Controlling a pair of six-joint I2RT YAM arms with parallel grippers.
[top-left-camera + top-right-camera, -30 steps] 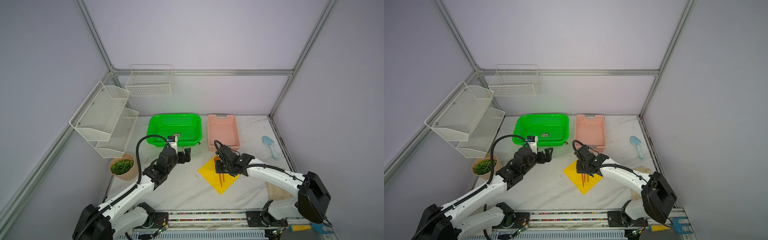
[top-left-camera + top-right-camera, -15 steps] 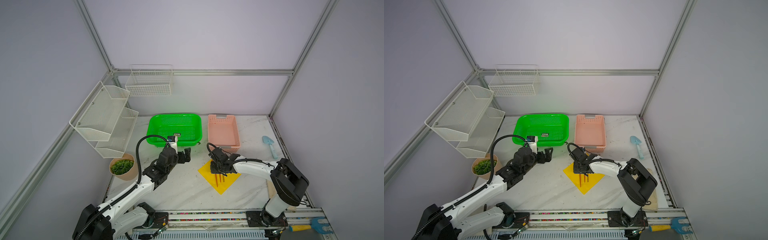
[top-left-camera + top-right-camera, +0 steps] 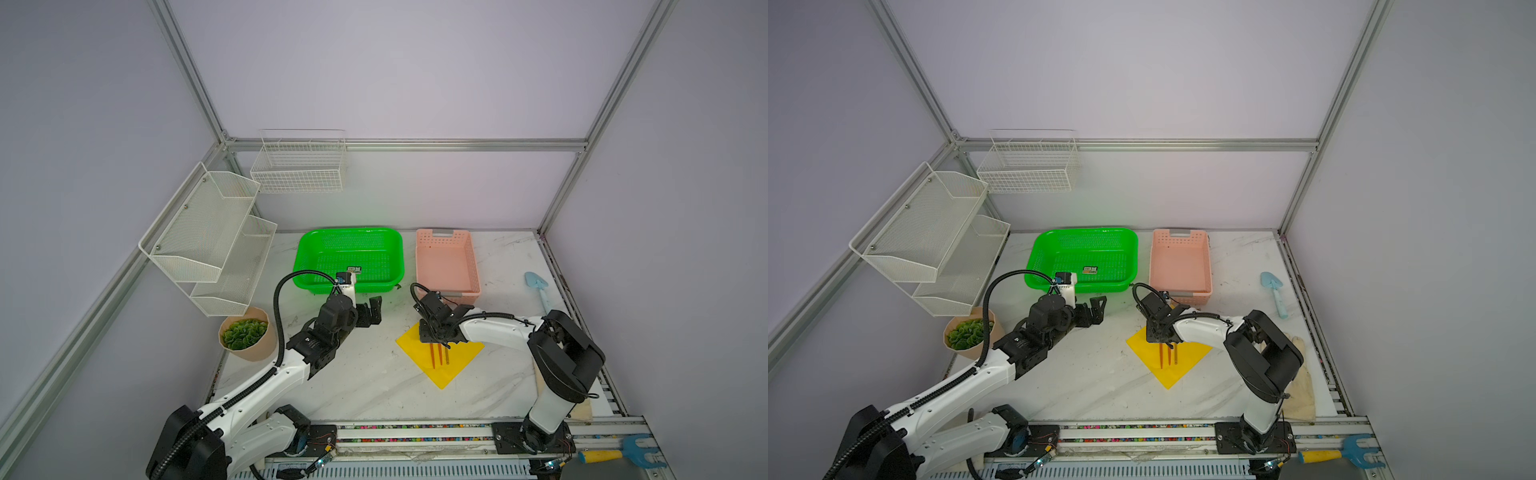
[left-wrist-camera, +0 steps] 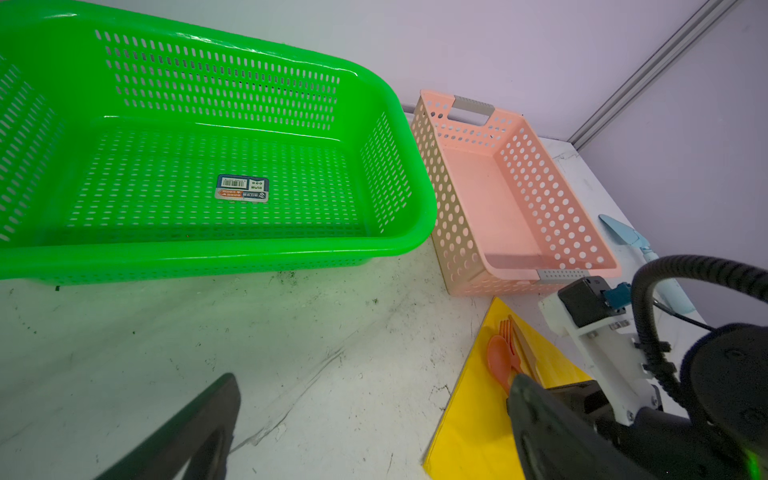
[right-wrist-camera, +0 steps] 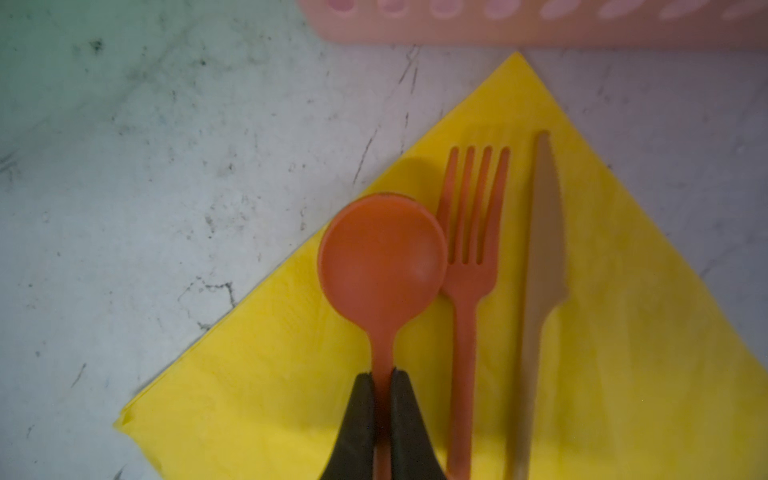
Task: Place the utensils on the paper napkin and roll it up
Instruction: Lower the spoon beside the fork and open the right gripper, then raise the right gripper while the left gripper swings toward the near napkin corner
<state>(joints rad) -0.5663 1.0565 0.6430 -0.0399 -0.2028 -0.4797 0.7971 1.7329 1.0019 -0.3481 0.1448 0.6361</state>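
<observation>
Spoon (image 5: 382, 266) is hanging clamped in right jaws over napkin (image 5: 644, 353), left jaws gaping; released crooked, it risks straddling fork (image 5: 471, 274).

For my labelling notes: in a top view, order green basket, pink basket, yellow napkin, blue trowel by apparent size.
Largest to smallest:
green basket
pink basket
yellow napkin (partly covered)
blue trowel
</observation>
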